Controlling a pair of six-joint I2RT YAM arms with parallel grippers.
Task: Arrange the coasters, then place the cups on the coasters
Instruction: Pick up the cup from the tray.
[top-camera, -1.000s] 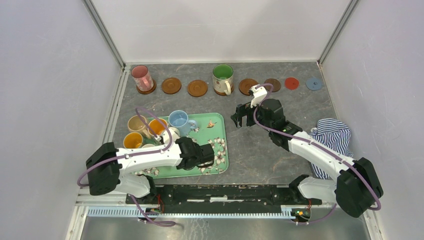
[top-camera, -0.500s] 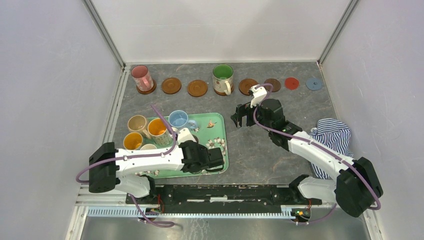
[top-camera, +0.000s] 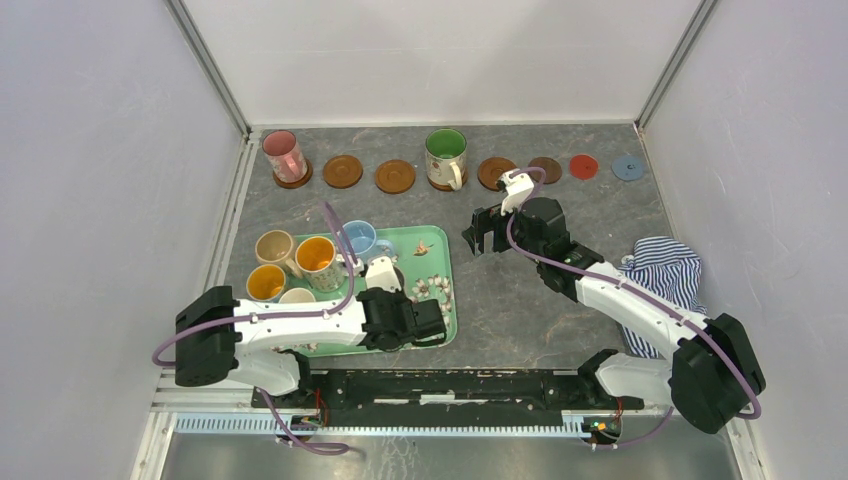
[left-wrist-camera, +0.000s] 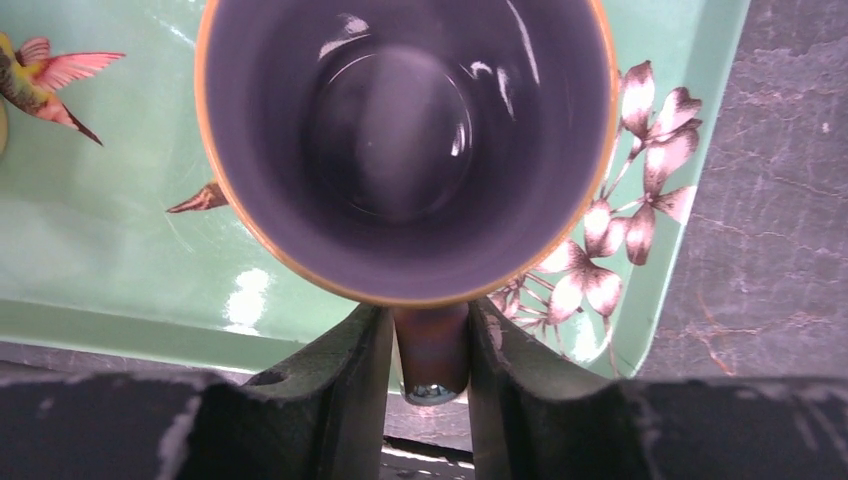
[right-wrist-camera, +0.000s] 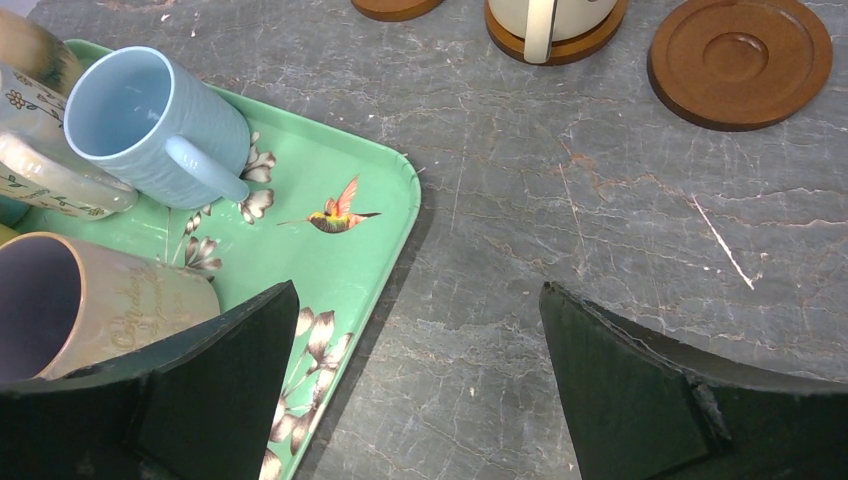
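Lilac-lined mug (left-wrist-camera: 400, 150) pinched at handle by left end effector (left-wrist-camera: 430, 330), grip hidden overhead; right end effector (right-wrist-camera: 418, 300) spread, empty.

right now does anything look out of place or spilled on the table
Only the striped cloth, crumpled on the right beneath the right arm; it is neither coaster nor cup. Nothing looks spilled or broken; the left gripper pinches the lilac-lined mug by its handle.

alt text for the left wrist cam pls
The left pincer grips the handle of a ceramic mug with a lilac inside and orange rim, seen from above. Beneath it lies a green floral tray with a painted hummingbird; grey stone table at right.
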